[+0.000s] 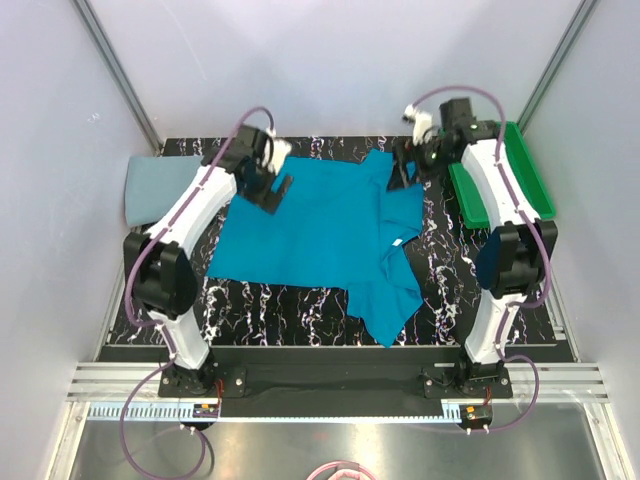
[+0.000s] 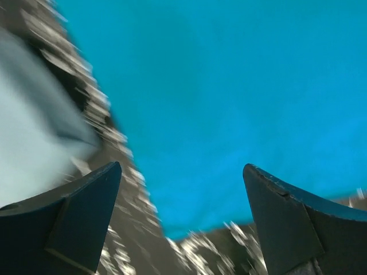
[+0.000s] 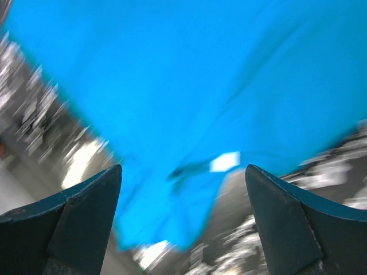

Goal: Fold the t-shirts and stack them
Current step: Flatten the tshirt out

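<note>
The teal t-shirt [image 1: 320, 230] lies spread over the middle of the table [image 1: 450, 300]. My left gripper [image 1: 275, 192] hangs at its far left corner and my right gripper [image 1: 403, 168] at its far right, both wide apart and empty. The grey-blue t-shirt [image 1: 155, 185] sits at the table's far left corner.

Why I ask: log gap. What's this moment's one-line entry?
bright teal-blue cloth t-shirt spread out; left gripper open; right gripper open; nothing held
</note>
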`<state>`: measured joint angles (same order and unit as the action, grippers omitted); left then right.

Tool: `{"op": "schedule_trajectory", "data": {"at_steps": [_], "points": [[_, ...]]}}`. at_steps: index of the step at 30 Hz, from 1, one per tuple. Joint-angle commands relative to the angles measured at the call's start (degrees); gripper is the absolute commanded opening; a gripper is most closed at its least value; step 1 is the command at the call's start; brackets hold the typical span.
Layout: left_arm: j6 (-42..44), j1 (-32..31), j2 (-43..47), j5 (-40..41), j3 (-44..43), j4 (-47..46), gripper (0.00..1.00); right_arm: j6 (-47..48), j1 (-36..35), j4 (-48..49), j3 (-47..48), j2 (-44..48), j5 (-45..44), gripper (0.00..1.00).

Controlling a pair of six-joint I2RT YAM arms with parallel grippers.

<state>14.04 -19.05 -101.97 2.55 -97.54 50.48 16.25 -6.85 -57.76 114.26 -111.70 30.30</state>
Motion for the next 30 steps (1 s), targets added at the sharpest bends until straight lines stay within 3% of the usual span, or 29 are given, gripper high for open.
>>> {"op": "schedule_trajectory", "data": {"at_steps": [1, 5, 17, 25, 30], "points": [[-4.11, 0.85, -2.09, -8.86, 7.16, 8.94, 0.93, -0.09, -1.93, -13.42, -6.76, -0.98, 13.55, 0.95], [-3.41, 0.77, -3.05, -10.45, 9.82, 11.56, 0.93, 1.59, -3.16, -18.26, -13.25, 0.08, 15.05, 0.94], [-3.76, 0.85, -12.54, -10.46, 7.54, 14.56, 0.91, 0.80, -8.53, -19.41, -24.78, 4.38, 4.77, 0.88], [-4.55, 0.85, -15.01, -12.13, 1.03, 15.18, 0.91, -1.13, -8.70, -14.67, -26.19, 1.84, -8.75, 0.75], [-4.81, 0.85, -15.45, -12.04, 2.17, 14.74, 0.90, -0.87, -8.97, -14.49, -21.19, -4.57, -9.74, 0.65]]}}
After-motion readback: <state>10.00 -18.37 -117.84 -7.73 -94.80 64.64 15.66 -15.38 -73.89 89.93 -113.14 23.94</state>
